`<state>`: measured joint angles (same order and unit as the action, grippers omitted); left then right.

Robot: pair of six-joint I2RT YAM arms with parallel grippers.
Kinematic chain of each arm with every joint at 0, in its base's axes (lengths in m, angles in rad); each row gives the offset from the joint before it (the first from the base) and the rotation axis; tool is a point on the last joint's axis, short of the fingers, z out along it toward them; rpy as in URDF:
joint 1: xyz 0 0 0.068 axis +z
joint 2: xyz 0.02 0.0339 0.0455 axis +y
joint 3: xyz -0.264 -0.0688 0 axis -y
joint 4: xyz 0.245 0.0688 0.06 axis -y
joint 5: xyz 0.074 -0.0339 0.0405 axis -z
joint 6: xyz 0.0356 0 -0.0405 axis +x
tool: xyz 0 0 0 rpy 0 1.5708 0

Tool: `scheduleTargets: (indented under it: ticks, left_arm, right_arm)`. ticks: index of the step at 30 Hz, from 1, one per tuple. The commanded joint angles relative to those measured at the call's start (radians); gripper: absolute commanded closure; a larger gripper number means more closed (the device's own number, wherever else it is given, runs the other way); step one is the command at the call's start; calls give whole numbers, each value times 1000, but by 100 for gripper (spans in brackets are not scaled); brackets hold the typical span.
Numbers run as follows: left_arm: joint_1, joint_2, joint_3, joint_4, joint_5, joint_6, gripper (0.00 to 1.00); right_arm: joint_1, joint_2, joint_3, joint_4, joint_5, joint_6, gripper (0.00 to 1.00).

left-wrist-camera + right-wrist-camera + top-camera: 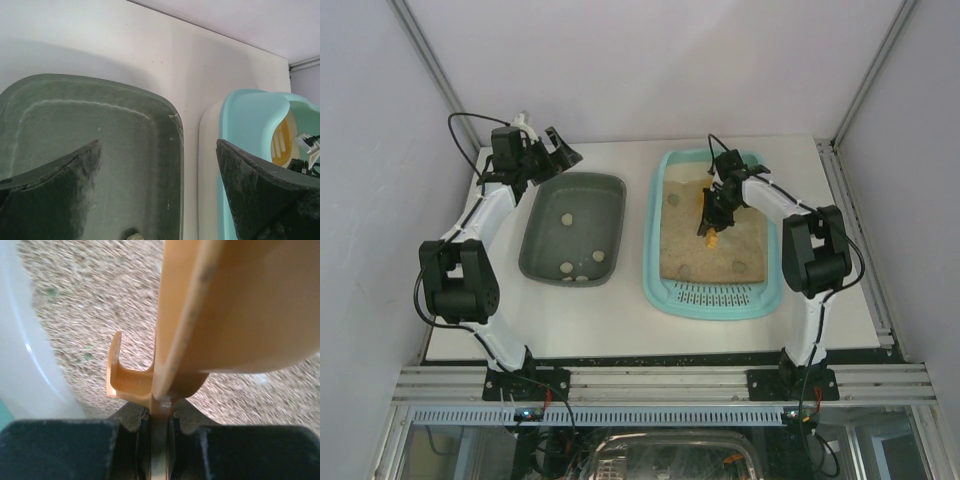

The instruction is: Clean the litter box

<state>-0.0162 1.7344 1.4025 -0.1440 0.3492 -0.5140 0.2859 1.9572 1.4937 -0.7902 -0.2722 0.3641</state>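
The light-turquoise litter box (758, 300) lies at the right, with beige litter (686, 240), a slotted grate (716, 295) at its near end and a few pale clumps (739, 266). My right gripper (713, 222) is over the litter, shut on the handle of an orange scoop (220, 315); the scoop also shows in the top view (712, 238). My left gripper (552, 150) is open and empty above the far edge of the dark grey-green tray (612, 190). In the left wrist view its fingers (55, 195) straddle that tray's rim (172, 120) and the litter box's wall (245, 120).
The grey-green tray holds a few pale clumps (567, 218); one shows in the left wrist view (134, 236). The white table (640, 320) ends at a metal rail in front. Grey walls and frame posts close in the back and sides.
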Motion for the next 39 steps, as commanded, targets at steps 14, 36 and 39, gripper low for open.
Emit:
scheduleTargets:
  ticks: [14, 36, 39]
  left_arm:
    - [6, -53, -12, -40, -30, -4, 0]
    - [-4, -73, -47, -56, -61, -25, 0]
    - [-4, -72, -43, -61, -65, -24, 0]
  right_arm:
    - [82, 165, 198, 44, -159, 34, 100]
    - [104, 94, -46, 230, -474, 37, 100]
    - [91, 86, -94, 354, -543, 107, 100]
